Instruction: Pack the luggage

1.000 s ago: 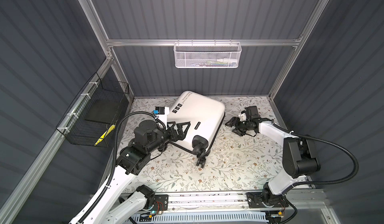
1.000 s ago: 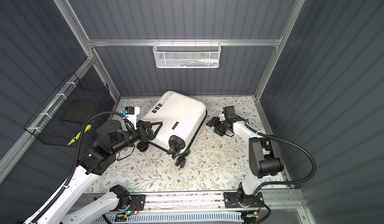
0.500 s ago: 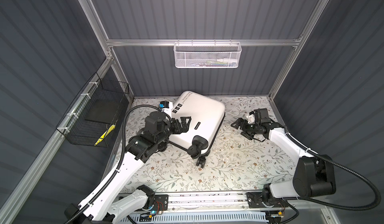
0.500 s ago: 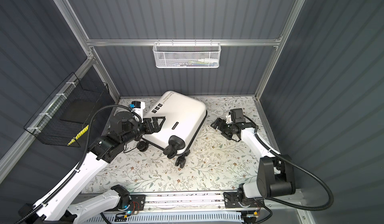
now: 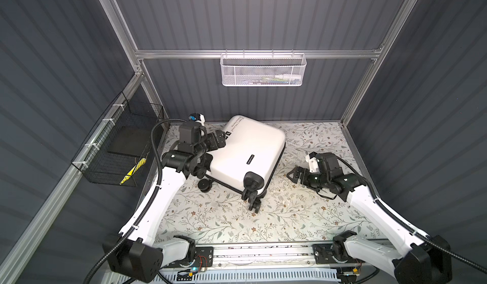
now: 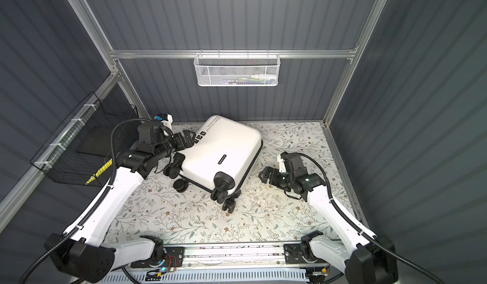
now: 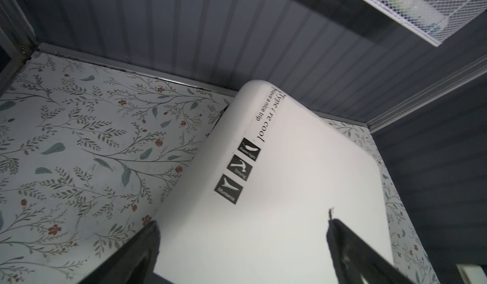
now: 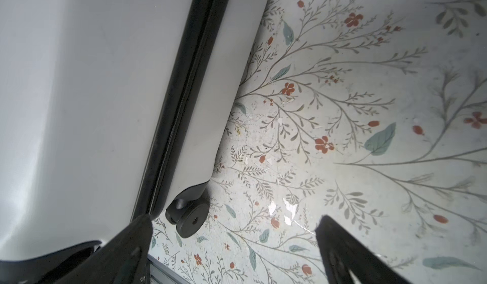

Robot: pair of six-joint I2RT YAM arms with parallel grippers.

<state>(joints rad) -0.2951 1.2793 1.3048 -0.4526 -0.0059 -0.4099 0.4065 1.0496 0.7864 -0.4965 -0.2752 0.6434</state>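
Worktop [image 5: 303, 216]: carrying the luggage toward its back left, staying bare in front and on the right.
Luggage [image 5: 250, 151]: lying flat and shut, white shell facing up, sitting askew with the wheels pointing toward the front rail.
Left claw [image 7: 242, 232]: spreading wide and gripping nothing, straddling the shell's long edge beside the stickers [image 7: 237, 170]; contact impossible to tell.
Right claw [image 8: 234, 224]: gaping wide too and carrying nothing, hanging just beside the opposite long side, apart from it, facing the seam.
Seam [image 8: 184, 85]: running black between the two shell halves, hiding any zip pull from every view.
Step in hand, judging: probably getting the shell open before loading.
Doing it well: bracing the sticker edge with the left claw first, then hunting along the seam for the pull rather than prying at the glossy shell.
Wheel [image 8: 191, 218]: resting on the worktop, likely letting the case slide under a sideways push; pressing downward, not across.
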